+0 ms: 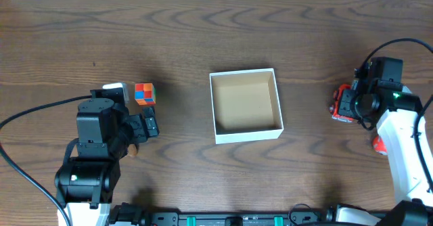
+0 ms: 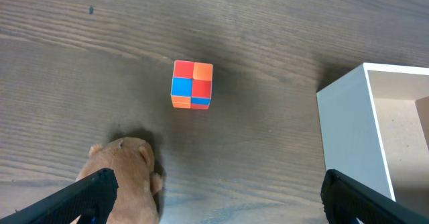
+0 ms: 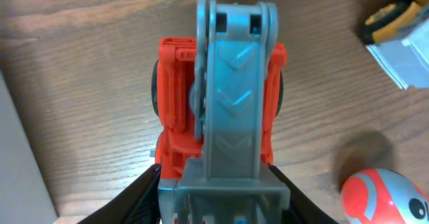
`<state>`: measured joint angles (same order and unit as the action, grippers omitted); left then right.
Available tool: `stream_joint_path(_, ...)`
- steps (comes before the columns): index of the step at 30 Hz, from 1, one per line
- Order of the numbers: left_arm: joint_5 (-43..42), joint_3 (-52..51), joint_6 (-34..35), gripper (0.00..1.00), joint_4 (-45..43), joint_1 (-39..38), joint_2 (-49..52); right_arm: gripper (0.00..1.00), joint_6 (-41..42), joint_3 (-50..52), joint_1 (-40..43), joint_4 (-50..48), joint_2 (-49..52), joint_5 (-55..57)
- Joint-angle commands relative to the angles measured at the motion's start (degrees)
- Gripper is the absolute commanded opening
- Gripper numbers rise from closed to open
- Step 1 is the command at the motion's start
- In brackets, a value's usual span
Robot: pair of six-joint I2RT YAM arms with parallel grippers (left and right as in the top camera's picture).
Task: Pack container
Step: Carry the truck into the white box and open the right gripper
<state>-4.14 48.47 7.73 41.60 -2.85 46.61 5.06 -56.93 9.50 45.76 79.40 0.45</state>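
Two arms flank the container (image 1: 245, 105), set mid-table. The right gripper (image 3: 218, 194) straddles the red toy truck (image 3: 175, 96); it is clamped. Keep the grip, lift clear of the white wall, and carry the truck left. The left gripper (image 2: 221, 200) stands wide apart.

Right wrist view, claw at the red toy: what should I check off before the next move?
1. Red toy truck sits between the right claw fingers: ok.
2. Grip closed firmly on the truck: ok.
3. Container open side up, nothing inside: ok.
4. Table between truck and container free of objects: ok.
5. Left claw open, holding nothing, away from the container: ok.
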Motion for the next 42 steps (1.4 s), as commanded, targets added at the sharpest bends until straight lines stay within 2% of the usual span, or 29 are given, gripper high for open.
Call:
stream_joint_path(1, -0.2, 1.3, 0.5, 0.98, -0.1, -0.1, 0.1, 0.01, 0.7, -0.9, -2.5, -0.1, -2.5, 0.0)
stream_joint_path(8, -0.2, 1.3, 0.5, 0.98, -0.1, -0.1, 0.1, 0.01, 2.7, -4.6, -10.7, 0.0, -7.0, 0.2)
stream_joint_path(18, -0.2, 1.3, 0.5, 0.98, 0.0, -0.1, 0.1, 0.01, 7.0, -12.4, -30.2, -1.5, -8.2, 0.3)
stream_joint_path(25, -0.2, 1.3, 0.5, 0.98, 0.0, -0.1, 0.1, 0.01, 13.3, -12.5, -40.7, -5.3, -5.7, 8.6)
stream_joint_path(34, -0.2, 1.3, 0.5, 0.98, 0.0, -0.1, 0.1, 0.01, 19.0, -12.5, -42.1, -5.2, 7.1, 8.7)
stream_joint_path(42, -0.2, 1.3, 0.5, 0.98, 0.0, -0.1, 0.1, 0.01, 20.2, -12.5, -42.0, -5.1, 15.3, 8.3)
